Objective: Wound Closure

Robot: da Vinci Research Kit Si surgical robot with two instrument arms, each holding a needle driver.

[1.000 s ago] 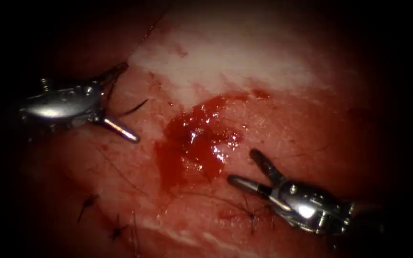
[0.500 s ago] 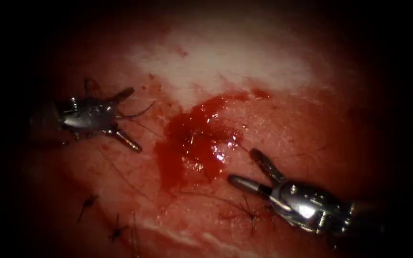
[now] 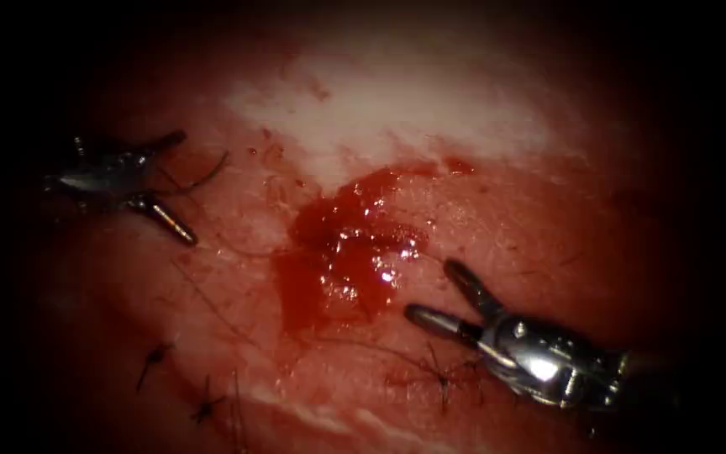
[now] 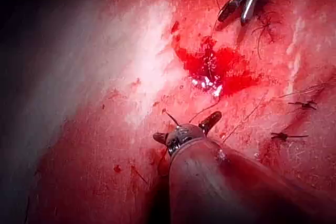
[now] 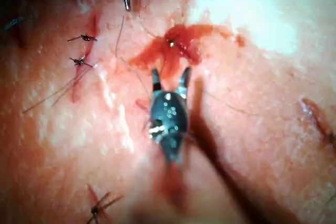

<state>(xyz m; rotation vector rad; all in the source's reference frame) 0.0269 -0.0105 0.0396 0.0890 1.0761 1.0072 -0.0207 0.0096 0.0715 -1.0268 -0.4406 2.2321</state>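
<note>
The tissue carries a pool of red fluid over the cut. Left of the cut, my left tool hovers with its jaws spread wide. A dark curved needle lies in the gap near the hinge, out of the tissue; whether it is gripped I cannot tell. In the left wrist view a thin thread runs from that tool towards the fluid. Just right of the pool, my right tool stands open and holds nothing; the right wrist view shows its jaws apart at the fluid's edge.
Tied stitches with cut thread ends sit at the lower left and beside the right tool. A pale white patch of tissue lies beyond the cut.
The left tool swung towards the cut, then drew back to the left and slightly up, and the curved needle moved with it. The right tool has barely shifted.
</note>
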